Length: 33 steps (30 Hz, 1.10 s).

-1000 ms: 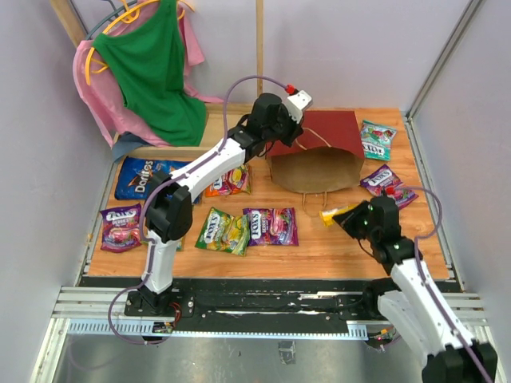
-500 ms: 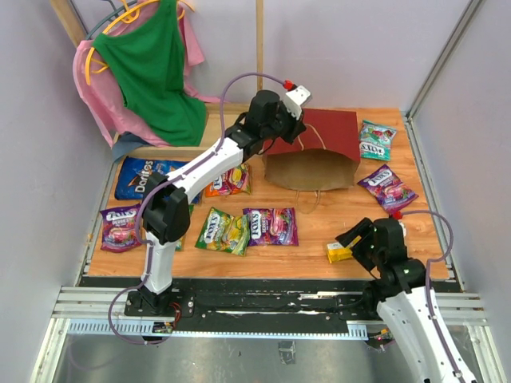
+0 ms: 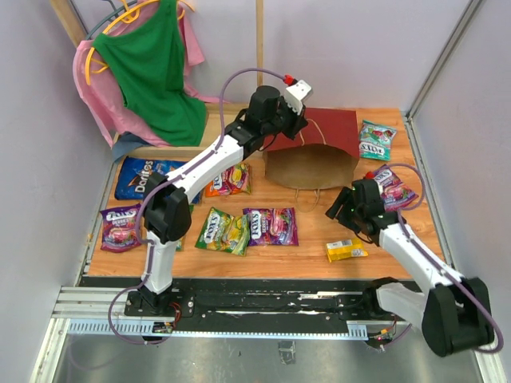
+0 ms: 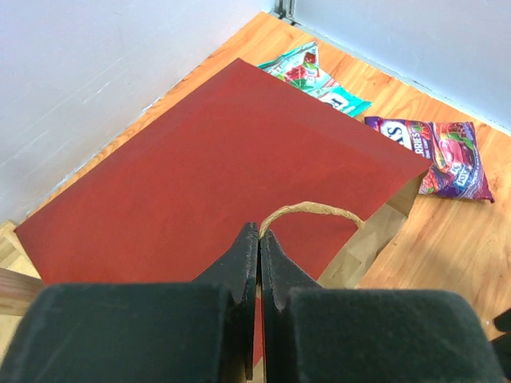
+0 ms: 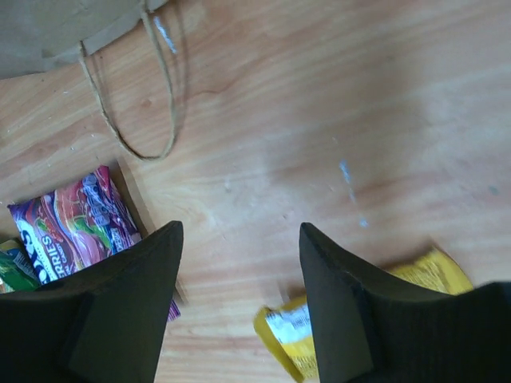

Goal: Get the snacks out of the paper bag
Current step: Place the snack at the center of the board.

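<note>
The paper bag [image 3: 319, 132] stays on its side at the back of the table [image 3: 303, 257], with the left gripper [image 4: 257, 233] still clamped on its cord handle [image 4: 311, 209]. The right gripper [image 5: 239, 230], jaws now apart, has released the yellow packet [image 3: 346, 250] near the front edge. The bag is dark red with a brown mouth.

small packet [image 3: 346, 250] before the paper bag [image 3: 311, 166]

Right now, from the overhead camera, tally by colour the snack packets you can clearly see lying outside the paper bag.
purple packets: 3
blue Doritos bag: 1
orange packet: 1
yellow-green packet: 1
teal packet: 1
yellow packet: 1
Total: 8
</note>
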Motion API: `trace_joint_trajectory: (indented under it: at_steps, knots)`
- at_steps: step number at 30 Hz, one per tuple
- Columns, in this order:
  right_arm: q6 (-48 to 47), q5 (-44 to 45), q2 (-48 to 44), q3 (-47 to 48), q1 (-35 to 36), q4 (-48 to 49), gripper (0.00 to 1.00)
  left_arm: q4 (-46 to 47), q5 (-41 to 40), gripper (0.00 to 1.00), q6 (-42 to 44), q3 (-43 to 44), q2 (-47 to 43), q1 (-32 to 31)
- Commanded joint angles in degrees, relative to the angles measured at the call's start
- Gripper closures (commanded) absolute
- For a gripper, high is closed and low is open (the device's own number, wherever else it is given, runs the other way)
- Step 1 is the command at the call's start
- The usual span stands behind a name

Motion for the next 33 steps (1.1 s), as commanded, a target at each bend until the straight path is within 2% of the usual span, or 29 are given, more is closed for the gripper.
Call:
trace_joint_trajectory:
  at_steps: [1, 5, 14, 18, 26, 33]
  knots:
    - [-1.63, 3.13, 6.71, -0.25, 3.79, 13.71, 0.39, 0.05, -0.14, 0.98, 0.4, 2.02, 1.32, 0.29]
    - [-0.47, 5.2, 10.74, -3.09, 6.33, 23.23, 0.41, 0.19, -0.14, 0.98, 0.72, 1.87, 1.51, 0.29]
    - [-0.22, 7.88, 20.54, -0.97, 7.31, 31.69, 0.47, 0.78, 1.06, 0.98, 0.93, 1.28, 1.51, 0.29]
    - [-0.11, 7.29, 25.41, 1.62, 7.61, 32.77, 0.53, 0.88, 1.13, 0.98, 1.04, 1.32, 1.51, 0.29]
    - [1.69, 7.89, 32.57, 3.15, 8.88, 36.12, 0.56, 0.04, 0.75, 0.97, 2.0, 1.42, 1.34, 0.29]
    - [2.52, 7.95, 34.64, 3.7, 11.19, 37.16, 0.64, -0.36, 0.26, 0.97, 2.38, 0.81, 0.99, 0.29]
